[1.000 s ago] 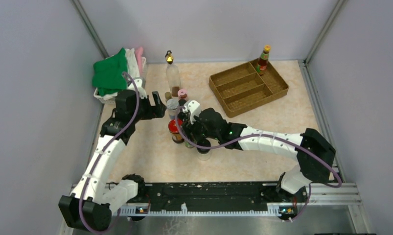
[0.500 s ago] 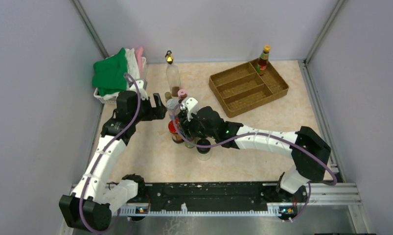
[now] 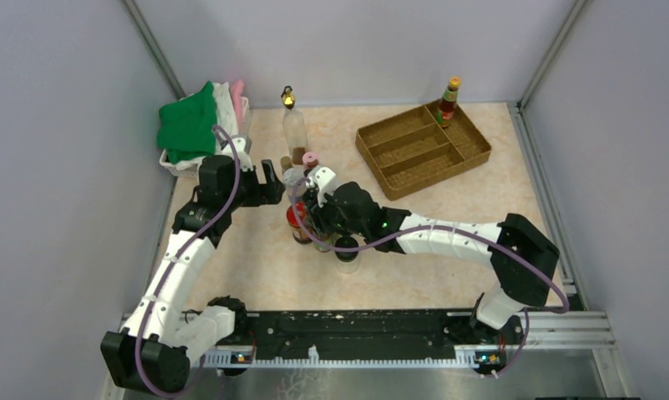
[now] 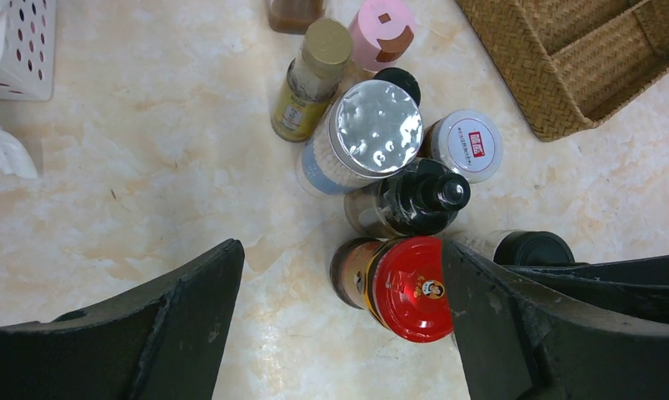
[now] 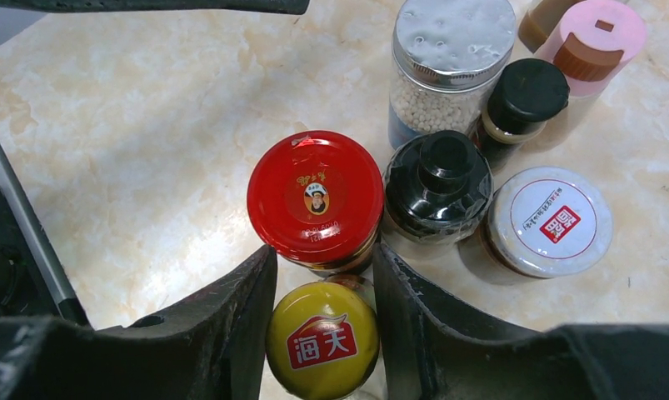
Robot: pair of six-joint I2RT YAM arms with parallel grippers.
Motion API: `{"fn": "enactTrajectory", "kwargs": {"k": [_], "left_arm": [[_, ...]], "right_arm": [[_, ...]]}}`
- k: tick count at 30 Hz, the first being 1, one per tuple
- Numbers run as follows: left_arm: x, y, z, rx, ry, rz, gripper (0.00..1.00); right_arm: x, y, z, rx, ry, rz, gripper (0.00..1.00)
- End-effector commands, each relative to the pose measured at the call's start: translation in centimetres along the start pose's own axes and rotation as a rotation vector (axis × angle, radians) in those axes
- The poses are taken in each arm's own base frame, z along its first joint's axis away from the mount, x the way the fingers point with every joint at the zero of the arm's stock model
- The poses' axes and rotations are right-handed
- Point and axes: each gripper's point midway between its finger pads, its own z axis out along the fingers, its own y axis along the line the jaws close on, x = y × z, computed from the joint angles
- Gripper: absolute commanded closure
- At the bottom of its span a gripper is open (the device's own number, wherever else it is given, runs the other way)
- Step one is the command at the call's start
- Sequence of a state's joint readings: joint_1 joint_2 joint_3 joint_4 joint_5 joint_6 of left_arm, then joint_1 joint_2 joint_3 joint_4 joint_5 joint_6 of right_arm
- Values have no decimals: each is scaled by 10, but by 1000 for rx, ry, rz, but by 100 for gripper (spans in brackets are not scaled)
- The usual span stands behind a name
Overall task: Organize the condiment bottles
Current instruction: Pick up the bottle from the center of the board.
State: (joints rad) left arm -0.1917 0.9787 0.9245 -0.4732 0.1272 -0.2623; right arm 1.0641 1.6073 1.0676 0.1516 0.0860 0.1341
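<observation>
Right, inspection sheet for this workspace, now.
Surface: beige marbled tabletop, no spills seen.
Job's things: bottle cluster mid-table, including red-capped jar, yellow-capped bottle, foil-lidded jar; lone bottle upright in wicker tray.
Clutter: white basket, green cloth on it.
Grippers: left gripper open above cluster; right gripper straddles yellow-capped bottle, grip unclear.
Cables: purple cable loops along each arm.
Surroundings: grey walls on three sides.

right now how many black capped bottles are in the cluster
4: a small black cap beside the foil-topped jar, a dark pour-spout bottle next to the red-lidded jar, a black-lidded jar under the right arm, and another nearest the arm bases. The right arm may hide others.
</observation>
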Motion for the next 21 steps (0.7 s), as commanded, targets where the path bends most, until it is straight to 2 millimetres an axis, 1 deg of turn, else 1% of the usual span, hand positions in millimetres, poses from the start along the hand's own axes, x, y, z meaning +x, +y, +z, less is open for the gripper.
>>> {"fn": "enactTrajectory", "kwargs": {"k": [1, 4, 5, 6, 8, 9, 11, 13, 14, 16, 18, 19, 20, 21], "left_arm": [[-8, -4, -4, 23, -39, 16, 6], [-7, -4, -4, 23, -39, 16, 6], [-8, -4, -4, 23, -40, 16, 6], [-8, -4, -4, 23, -41, 17, 6], [-8, -4, -4, 24, -43, 18, 6], [-8, -4, -4, 23, -42, 18, 6], [-9, -5, -5, 27, -44, 20, 6], [-10, -5, -4, 24, -45, 21, 6], [-10, -4, -4, 22, -44, 22, 6], [-10, -4, -4, 21, -45, 24, 6], [-11, -4, -4, 20, -45, 24, 6], [-11, -4, -4, 20, -45, 25, 6], [-12, -4, -4, 20, -47, 25, 6], [-12, -4, -4, 20, -49, 25, 6]], "right_arm": [[-4, 8, 5, -23, -34, 12, 56], [-2, 8, 6, -22, -38, 17, 65], [-2, 8, 5, -23, -37, 17, 76], [-2, 8, 6, -23, -38, 17, 84], [1, 8, 7, -22, -31, 16, 96], [1, 8, 7, -22, -32, 17, 100], [0, 8, 6, -19, -34, 18, 100], [-7, 7, 1, -15, -46, 18, 100], [-12, 7, -2, -11, -50, 15, 100], [-31, 3, -9, 11, -62, -3, 100], [-53, 0, -19, 38, -81, -25, 100], [-67, -4, -26, 58, -95, -38, 100], [-84, -7, -33, 77, -121, -50, 100], [-97, -11, -40, 103, -127, -74, 100]]}}
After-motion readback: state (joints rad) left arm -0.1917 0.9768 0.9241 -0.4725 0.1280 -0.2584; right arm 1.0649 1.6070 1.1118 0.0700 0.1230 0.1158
